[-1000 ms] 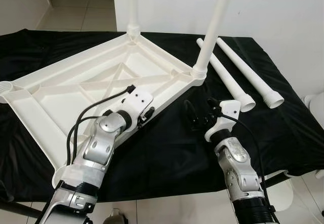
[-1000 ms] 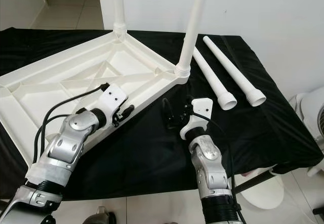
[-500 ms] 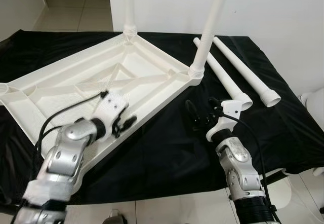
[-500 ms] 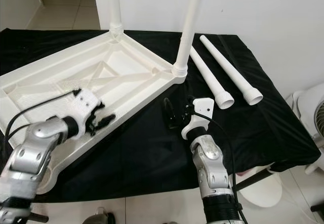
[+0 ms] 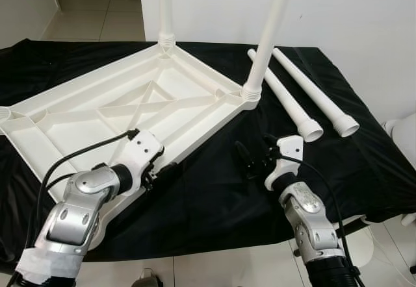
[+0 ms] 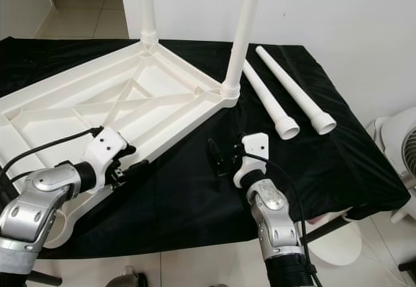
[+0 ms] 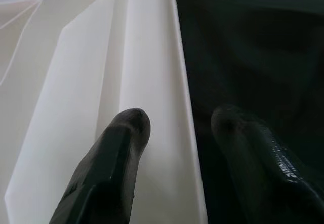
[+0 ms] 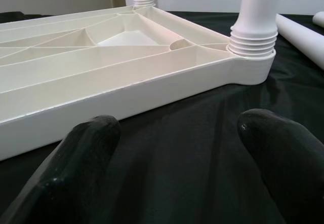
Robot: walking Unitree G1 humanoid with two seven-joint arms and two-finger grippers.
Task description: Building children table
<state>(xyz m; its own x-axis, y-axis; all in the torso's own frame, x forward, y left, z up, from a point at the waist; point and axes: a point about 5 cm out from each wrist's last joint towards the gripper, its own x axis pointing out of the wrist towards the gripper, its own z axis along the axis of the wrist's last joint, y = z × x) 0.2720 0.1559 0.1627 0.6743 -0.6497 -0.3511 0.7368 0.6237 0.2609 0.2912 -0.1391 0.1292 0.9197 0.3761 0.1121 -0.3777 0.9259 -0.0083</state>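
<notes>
From the left eye view, we see the upturned tabletop [image 5: 130, 112] on the black-draped desk [image 5: 214, 189], two legs standing, two loose legs [image 5: 305, 95] lying ahead and right of our right hand [image 5: 255, 159], long axes running away from us. Our right wrist view shows that hand released, empty. In our left wrist view, the left hand [image 7: 179, 133] straddles the tabletop's near rim, fingers parted, not clamped.
</notes>
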